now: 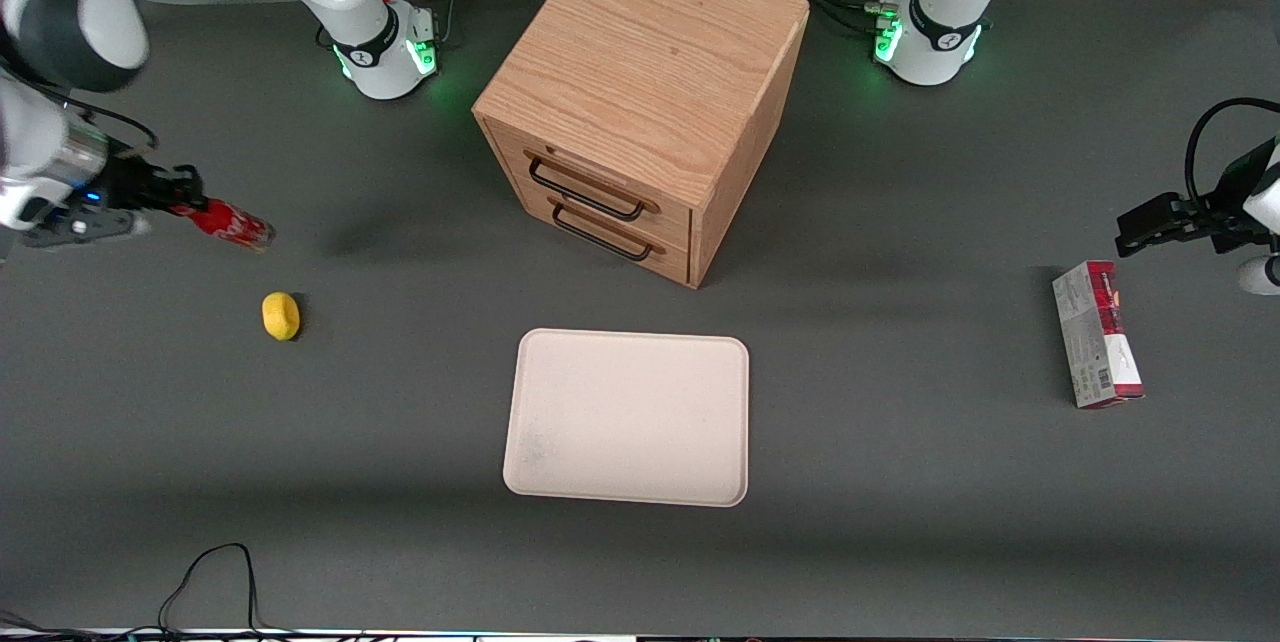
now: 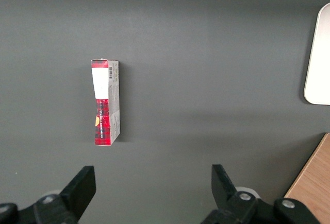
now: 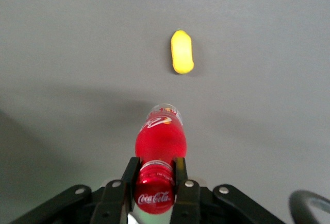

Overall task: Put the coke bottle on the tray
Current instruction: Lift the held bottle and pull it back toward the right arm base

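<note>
Right wrist view: the claw (image 3: 154,175) is clamped on the coke bottle (image 3: 159,147) near its cap, carrying it tilted above the desk (image 1: 900,522) near a lemon (image 1: 281,315). Transport is underway; next it must travel to the tray (image 1: 628,416), well apart, and lower.
</note>
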{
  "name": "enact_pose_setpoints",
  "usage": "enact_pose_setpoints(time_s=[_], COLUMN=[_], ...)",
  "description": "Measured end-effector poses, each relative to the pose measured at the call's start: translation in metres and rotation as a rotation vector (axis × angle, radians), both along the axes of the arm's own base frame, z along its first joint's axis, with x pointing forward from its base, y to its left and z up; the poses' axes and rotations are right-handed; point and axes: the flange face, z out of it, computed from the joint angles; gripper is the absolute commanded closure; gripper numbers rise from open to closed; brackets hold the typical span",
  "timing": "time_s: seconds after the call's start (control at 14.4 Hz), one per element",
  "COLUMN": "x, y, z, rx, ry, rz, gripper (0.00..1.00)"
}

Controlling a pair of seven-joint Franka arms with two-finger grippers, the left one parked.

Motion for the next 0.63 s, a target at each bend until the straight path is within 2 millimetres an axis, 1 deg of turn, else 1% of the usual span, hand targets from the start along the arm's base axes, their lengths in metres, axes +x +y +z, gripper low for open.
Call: enact_pose_setpoints(time_s=[0.07, 0.21, 0.28, 0.35, 0.42, 0.49, 0.63], x=[0.005, 0.022, 0.032, 0.045, 0.059, 0.073, 0.096], y=[0.001, 0.011, 0.016, 0.021, 0.025, 0.029, 0.042], z=[0.026, 0.075, 0.094, 0.108, 0.115, 0.116, 0.103], rx=[-0.006, -0.019, -0.023, -0.024, -0.026, -0.026, -0.023], ry=[0.0, 0.02, 0.04, 0.058, 0.069, 0.076, 0.089], rz=[-0.001, 0.002, -0.001, -0.002, -0.003, -0.009, -0.043], gripper=[1.0, 1.0, 1.0, 1.0, 1.0, 1.0, 1.0])
